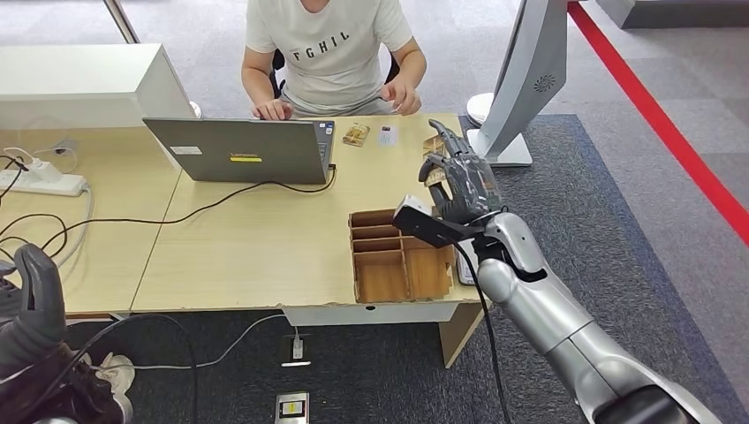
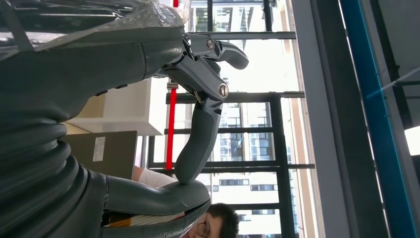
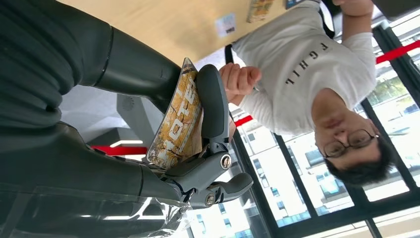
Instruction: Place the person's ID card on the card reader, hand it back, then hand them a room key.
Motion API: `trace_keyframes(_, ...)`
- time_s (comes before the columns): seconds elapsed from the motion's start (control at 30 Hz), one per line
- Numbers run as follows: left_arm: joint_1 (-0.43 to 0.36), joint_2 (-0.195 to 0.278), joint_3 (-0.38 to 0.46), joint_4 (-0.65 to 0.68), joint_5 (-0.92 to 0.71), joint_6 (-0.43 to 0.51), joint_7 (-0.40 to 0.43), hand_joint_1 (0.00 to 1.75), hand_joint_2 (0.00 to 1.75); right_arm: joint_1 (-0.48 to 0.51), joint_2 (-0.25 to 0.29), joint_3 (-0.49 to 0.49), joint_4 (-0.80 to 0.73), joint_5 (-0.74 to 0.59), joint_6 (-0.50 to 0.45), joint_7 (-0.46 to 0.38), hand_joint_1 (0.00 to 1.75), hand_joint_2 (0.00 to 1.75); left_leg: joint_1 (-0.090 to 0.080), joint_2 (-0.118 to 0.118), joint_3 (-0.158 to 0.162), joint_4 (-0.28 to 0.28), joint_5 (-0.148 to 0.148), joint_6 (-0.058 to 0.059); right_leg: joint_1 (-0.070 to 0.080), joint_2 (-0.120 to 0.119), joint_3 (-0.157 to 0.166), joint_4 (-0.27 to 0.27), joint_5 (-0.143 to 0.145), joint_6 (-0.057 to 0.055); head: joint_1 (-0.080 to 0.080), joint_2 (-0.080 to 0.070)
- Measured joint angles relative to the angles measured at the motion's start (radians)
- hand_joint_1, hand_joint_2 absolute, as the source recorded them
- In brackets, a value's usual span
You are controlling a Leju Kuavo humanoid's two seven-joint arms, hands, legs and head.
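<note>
Down at the near left corner sits the left robot hand [image 1: 35, 305], low beside the tabletop [image 1: 247, 247], fingers loosely apart with nothing in them. Moving right along the pale wood: a white power strip [image 1: 42, 182], then the grey laptop [image 1: 238, 150] the seated person [image 1: 329, 53] is typing on. Past it, two small cards lie at the far edge, a patterned one [image 1: 356, 134] and the pale card [image 1: 387, 135] that looks like the ID. Nearer, a wooden compartment box [image 1: 397, 256] sits at the front edge. Right again, and the right robot hand [image 1: 459, 181] is raised over the tabletop, thumb pinching a brown-gold patterned room key card [image 3: 178, 121]. Looks like the handover step: I'd say carry it forward toward the person's raised hand [image 1: 402, 95], card edge presented, and hold the pinch until they take it. Dark grey carpet, a red floor stripe and a grey kiosk stand [image 1: 521, 79] close out the right.
</note>
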Motion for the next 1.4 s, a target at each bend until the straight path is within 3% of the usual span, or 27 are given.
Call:
trace_keyframes(0.27, -0.003, -0.008, -0.001, 0.001, 0.043, 0.000, -0.037, 0.00, 1.75, -0.131, 0.097, 0.012, 0.140, -0.015, 0.002, -0.048, 1.75, 1.75, 0.000, 0.000, 0.000, 0.000, 0.000, 0.000, 0.000, 0.000, 0.000, 0.000, 0.000, 0.000, 0.000, 0.000)
trace_keyframes(0.57, -0.037, -0.011, -0.010, 0.018, 0.099, 0.000, -0.049, 0.00, 1.75, -0.232, 0.191, 0.031, 0.355, -0.002, -0.005, -0.032, 1.75, 1.75, 0.000, 0.000, 0.000, 0.000, 0.000, 0.000, 0.000, 0.000, -0.001, 0.000, 0.000, 0.000, 0.000, 0.000)
trace_keyframes(0.9, -0.073, -0.011, -0.042, 0.058, 0.157, 0.000, -0.082, 0.00, 1.75, -0.262, 0.186, 0.033, 0.508, 0.020, -0.009, 0.048, 1.75, 1.75, 0.000, 0.000, 0.000, 0.000, 0.000, 0.000, 0.000, 0.000, -0.001, -0.001, 0.000, 0.000, 0.000, 0.000)
trace_keyframes(1.37, -0.087, -0.011, -0.060, 0.095, 0.172, 0.000, -0.094, 0.00, 1.75, -0.274, 0.152, 0.032, 0.575, 0.057, -0.009, 0.084, 1.75, 1.75, 0.000, 0.000, 0.000, 0.000, 0.000, 0.000, 0.000, 0.000, -0.001, 0.000, 0.000, 0.000, 0.000, 0.000)
trace_keyframes(1.4, -0.088, -0.011, -0.061, 0.097, 0.172, 0.000, -0.094, 0.00, 1.75, -0.274, 0.152, 0.032, 0.578, 0.060, -0.011, 0.086, 1.53, 1.75, 0.000, 0.000, 0.000, 0.000, 0.000, 0.000, 0.000, 0.000, -0.001, 0.000, 0.000, 0.000, 0.000, 0.000)
